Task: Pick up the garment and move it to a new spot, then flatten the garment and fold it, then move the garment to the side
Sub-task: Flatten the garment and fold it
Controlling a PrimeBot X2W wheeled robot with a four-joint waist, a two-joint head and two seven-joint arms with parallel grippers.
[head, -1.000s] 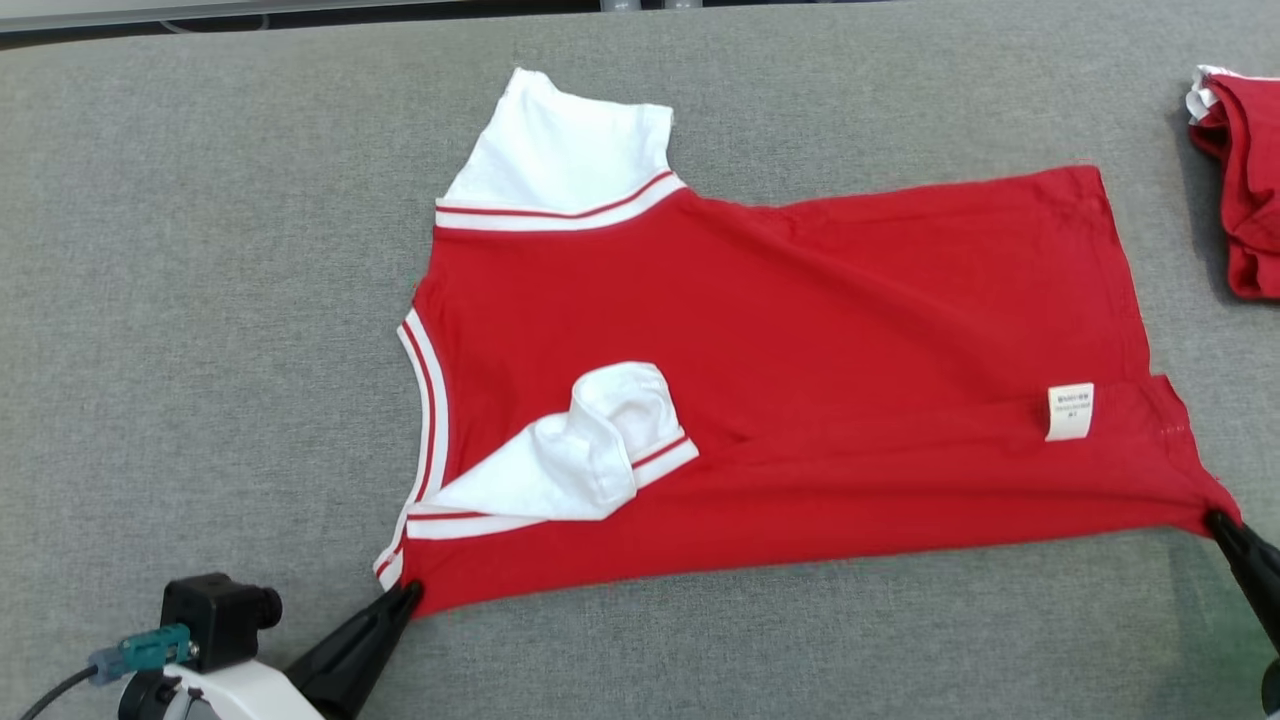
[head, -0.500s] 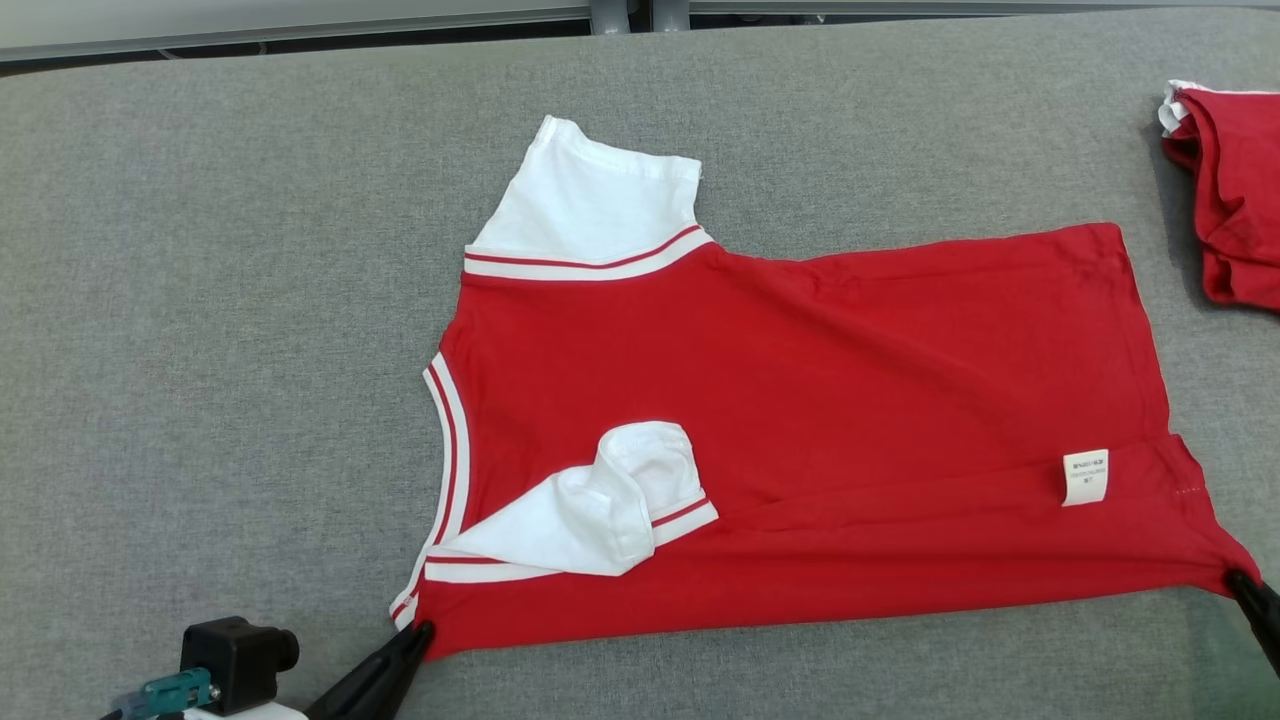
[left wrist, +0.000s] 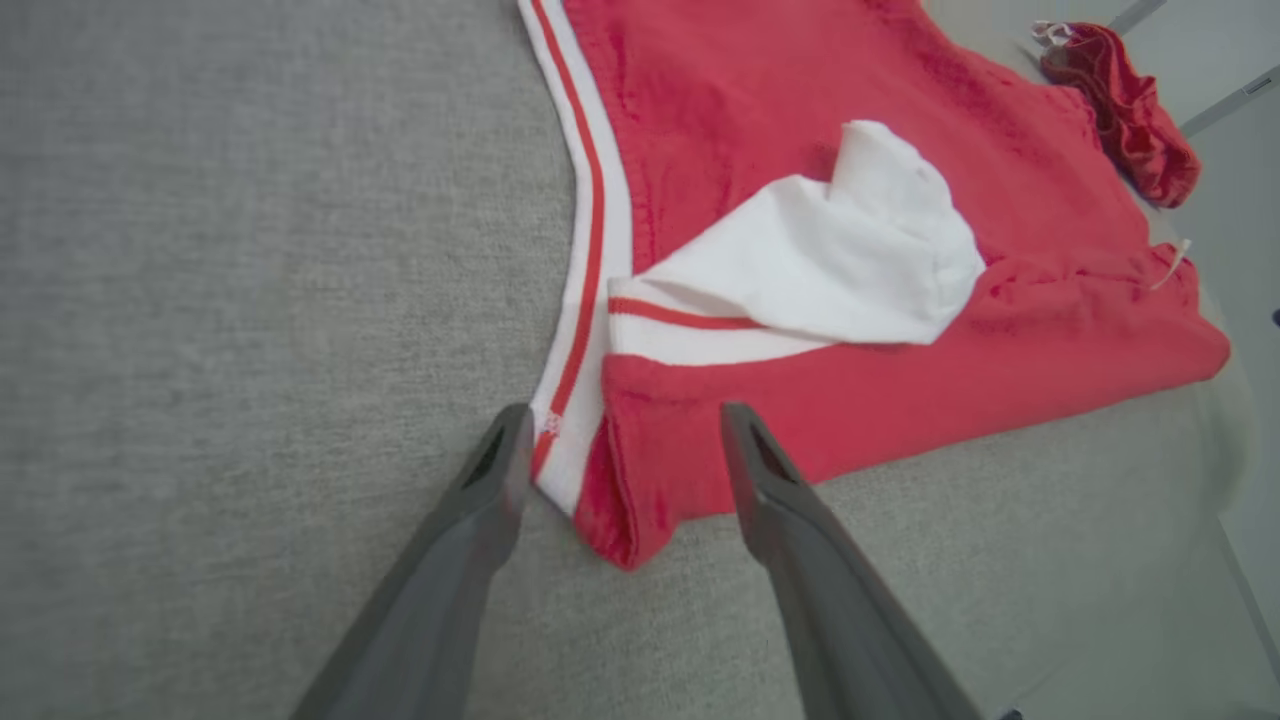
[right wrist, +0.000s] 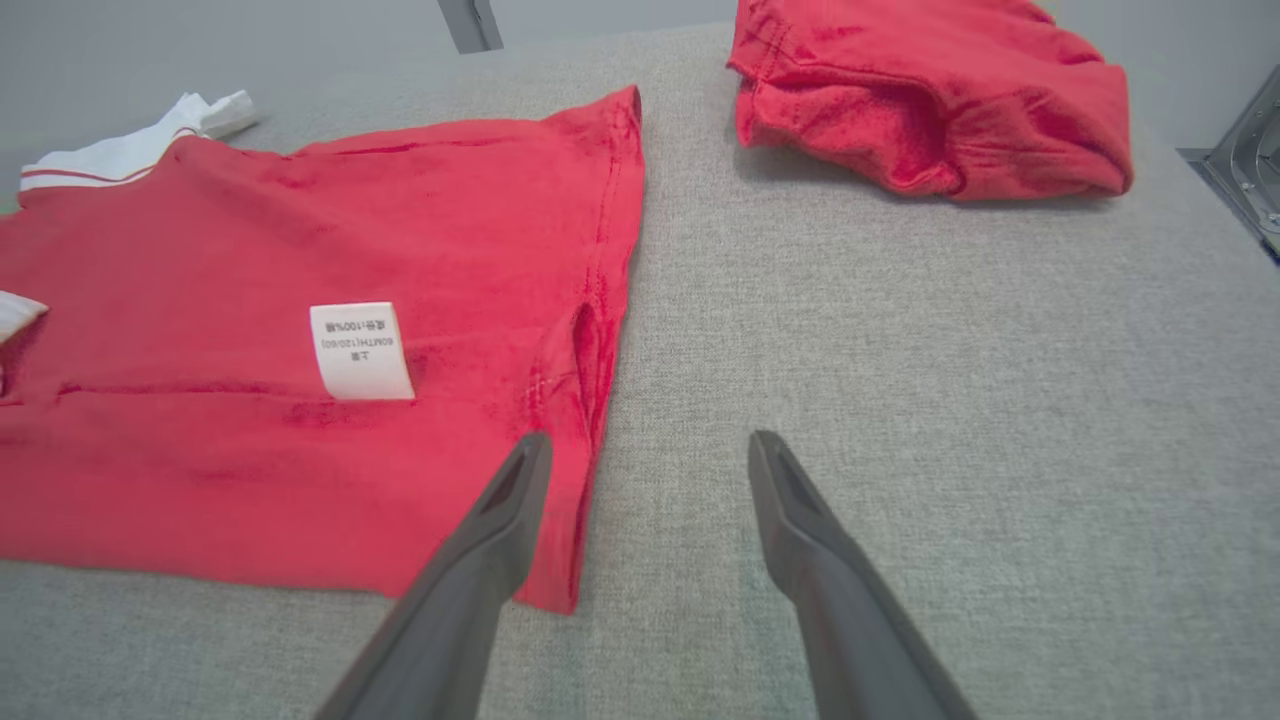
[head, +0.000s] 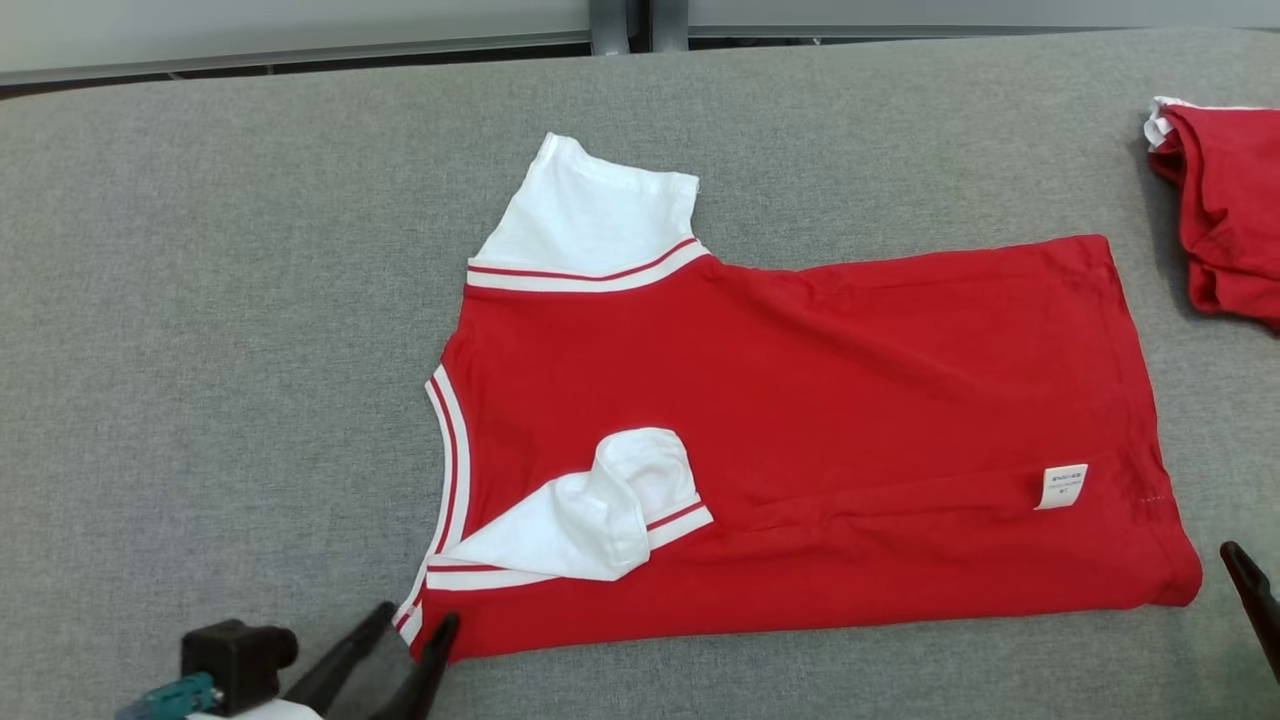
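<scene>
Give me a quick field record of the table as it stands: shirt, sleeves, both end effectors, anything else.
garment: red shirt lying spread on the grey table
near sleeve: white, folded over onto the red body
far sleeve: white, flat, sticking out past the shoulder
left end effector: open, fingers either side of the shoulder corner
right end effector: open, beside the hem corner
other: second red garment, bunched, far right
</scene>
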